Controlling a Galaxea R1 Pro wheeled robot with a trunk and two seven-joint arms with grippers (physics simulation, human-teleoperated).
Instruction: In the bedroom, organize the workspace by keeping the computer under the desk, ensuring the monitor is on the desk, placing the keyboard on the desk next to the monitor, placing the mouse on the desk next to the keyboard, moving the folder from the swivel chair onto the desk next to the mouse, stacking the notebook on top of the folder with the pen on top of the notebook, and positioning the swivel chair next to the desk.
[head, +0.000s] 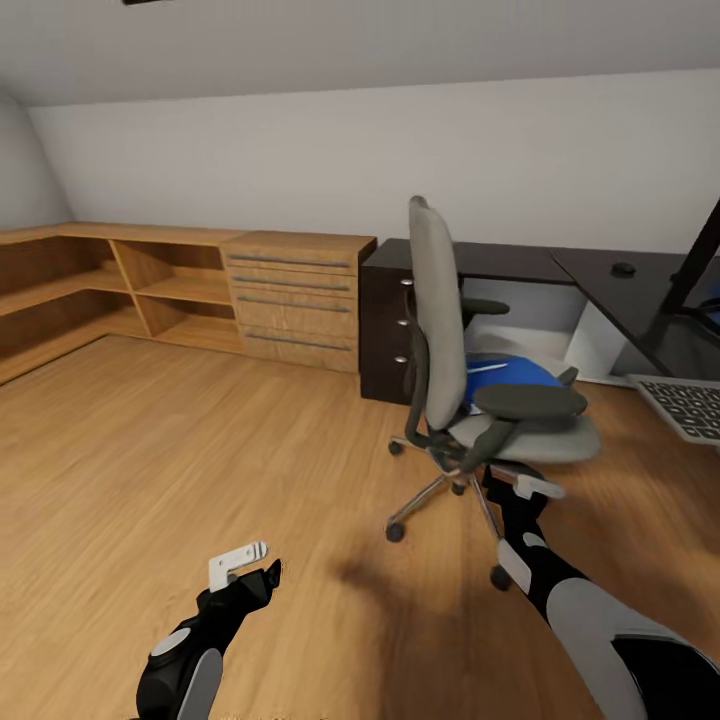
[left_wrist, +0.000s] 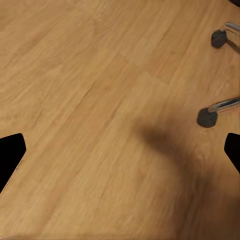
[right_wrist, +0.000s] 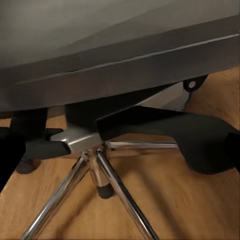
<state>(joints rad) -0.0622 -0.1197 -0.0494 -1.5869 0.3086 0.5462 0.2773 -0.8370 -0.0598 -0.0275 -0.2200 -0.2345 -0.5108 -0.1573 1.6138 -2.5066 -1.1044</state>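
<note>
The grey swivel chair stands on the wood floor in front of the black desk. On its seat lies the blue folder with a thin white pen on top. I cannot make out the notebook. The small dark mouse sits on the desk. A keyboard and the slanted black monitor are cut off at the right edge. My right gripper is open just below the seat's front, facing the chair's underside. My left gripper hangs open over bare floor. The computer is out of view.
Low light-wood cabinets with shelves and drawers line the back and left walls. The desk's dark drawer unit stands right behind the chair. The chair's metal spokes and casters spread over the floor near both arms. Open floor lies to the left.
</note>
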